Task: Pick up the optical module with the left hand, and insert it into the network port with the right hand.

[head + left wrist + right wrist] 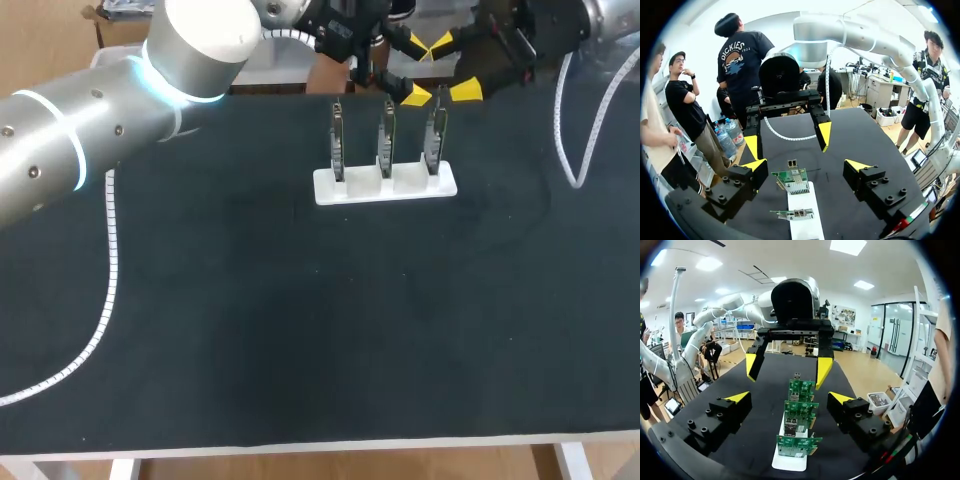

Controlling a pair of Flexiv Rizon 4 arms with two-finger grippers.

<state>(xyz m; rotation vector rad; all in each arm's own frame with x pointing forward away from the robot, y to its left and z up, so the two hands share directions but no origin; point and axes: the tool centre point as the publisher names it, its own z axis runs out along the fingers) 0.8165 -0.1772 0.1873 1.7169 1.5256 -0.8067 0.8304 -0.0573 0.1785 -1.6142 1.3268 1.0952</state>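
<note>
Head view shows a white holder point(385, 186) on the black bench point(250, 320), carrying three upright circuit boards point(385, 140) with network ports point(790, 429). Beyond the holder's far side, the left end effector point(368, 62) and right end effector point(452, 68) face each other, each with fingers apart and nothing between them. No separate optical module can be made out in any view, so the step in hand stays unsettled. Any insertion would call for lining the module squarely with one port on the holder's boards.
</note>
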